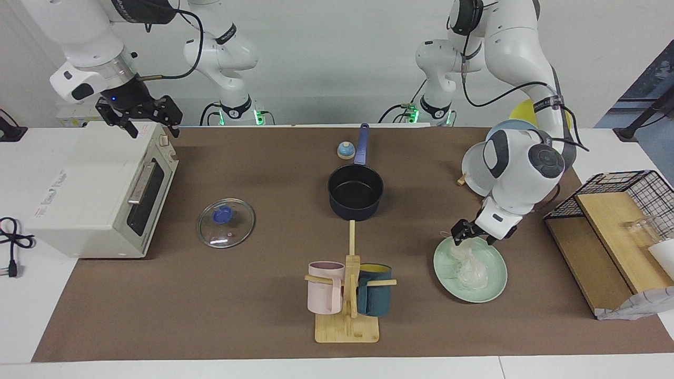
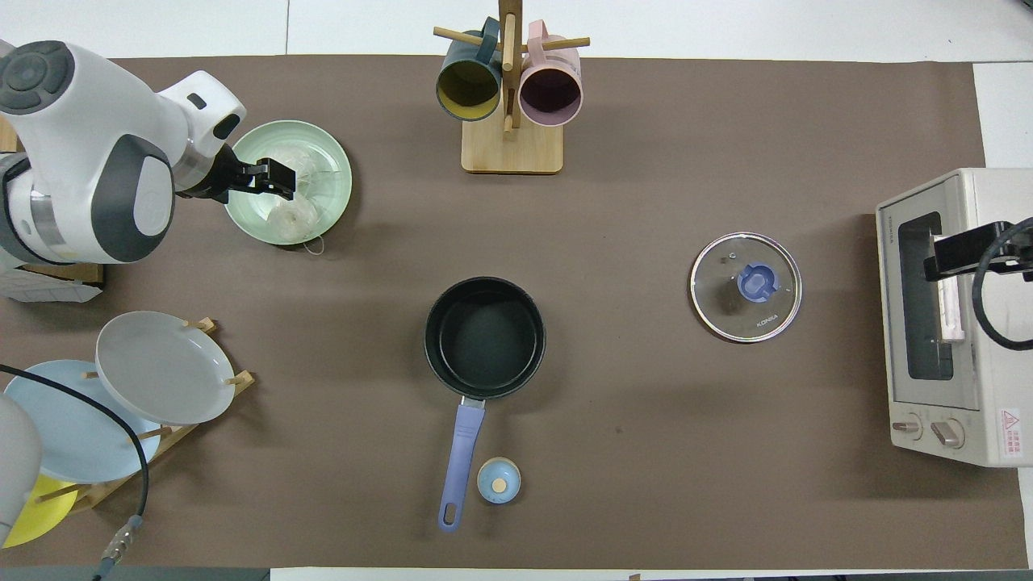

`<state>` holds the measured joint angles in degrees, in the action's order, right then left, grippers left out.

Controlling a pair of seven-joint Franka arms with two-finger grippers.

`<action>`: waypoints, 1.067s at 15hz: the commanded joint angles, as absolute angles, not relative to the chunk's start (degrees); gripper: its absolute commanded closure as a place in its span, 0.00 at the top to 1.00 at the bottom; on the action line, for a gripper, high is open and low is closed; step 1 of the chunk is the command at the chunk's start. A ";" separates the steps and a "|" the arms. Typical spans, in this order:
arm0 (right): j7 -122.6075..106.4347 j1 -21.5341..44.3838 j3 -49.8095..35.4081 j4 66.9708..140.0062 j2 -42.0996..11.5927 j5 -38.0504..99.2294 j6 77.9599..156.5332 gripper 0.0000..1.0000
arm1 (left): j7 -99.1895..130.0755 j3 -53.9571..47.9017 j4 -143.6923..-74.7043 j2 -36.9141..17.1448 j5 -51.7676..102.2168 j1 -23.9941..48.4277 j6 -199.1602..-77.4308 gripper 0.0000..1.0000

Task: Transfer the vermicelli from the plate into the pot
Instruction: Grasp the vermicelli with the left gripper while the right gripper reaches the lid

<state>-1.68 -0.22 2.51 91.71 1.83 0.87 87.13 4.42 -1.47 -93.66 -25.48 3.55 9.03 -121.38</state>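
The vermicelli (image 1: 466, 266) lies on the mint-green plate (image 1: 495, 287) as two clumps of thin, glassy white threads, one just nearer the robots than the other, with a few loose strands trailing over the rim. It looks very light, springy and a little brittle, so a pinch through the dense middle of a clump should hold better than a grab at stray ends, which would likely slip or snap. The plate is smooth and shallow-rimmed and sits toward the left arm's end of the table.

The left gripper (image 1: 470, 235) hangs over the plate, above the vermicelli, its jaws spread and empty.

The pot (image 1: 355, 196), dark navy with a matte black inside and a long straight blue handle pointing toward the robots, stands mid-table, well apart from the plate and nearer the robots.

The right gripper (image 1: 138, 117) waits over the toaster oven (image 1: 100, 195), open and holding nothing.
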 commanded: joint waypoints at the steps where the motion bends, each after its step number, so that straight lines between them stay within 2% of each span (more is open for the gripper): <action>1: -2.90 0.61 2.29 99.20 2.90 1.32 96.11 1.00 | 4.04 -0.70 -94.13 -27.77 3.17 10.28 -124.54 1.00; 2: -3.25 1.40 2.29 100.79 2.47 1.32 98.76 1.00 | 3.52 -0.70 -94.13 -28.30 2.38 10.28 -124.80 1.00; 5: -4.31 2.63 2.20 101.86 -3.67 1.84 105.79 1.00 | 3.16 -0.70 -94.22 -28.83 1.41 9.67 -125.33 1.00; 8: -4.57 3.78 2.20 107.38 -5.53 1.85 117.03 1.00 | 2.90 -0.62 -95.79 -28.74 1.23 9.67 -126.99 0.98; 11: -4.75 4.13 2.11 110.39 -8.87 2.02 123.12 1.00 | 1.67 -0.62 -97.03 -28.56 1.23 9.67 -127.88 0.75; 12: -4.75 4.22 2.02 110.56 -9.66 2.02 123.13 1.00 | 1.67 -0.62 -97.03 -28.56 1.32 9.67 -127.79 0.58; 13: -4.92 4.48 1.85 111.70 -9.75 2.02 123.31 1.00 | 1.67 -0.62 -96.86 -28.56 1.32 9.49 -127.97 0.33; 14: -5.10 4.92 1.85 112.23 -10.19 2.11 123.92 1.00 | 1.67 -0.62 -96.51 -28.56 1.32 8.97 -127.71 0.01; 16: -5.19 5.45 1.76 112.15 -12.91 5.78 125.24 1.00 | 1.15 -0.62 -95.81 -28.56 1.32 8.88 -127.35 0.00</action>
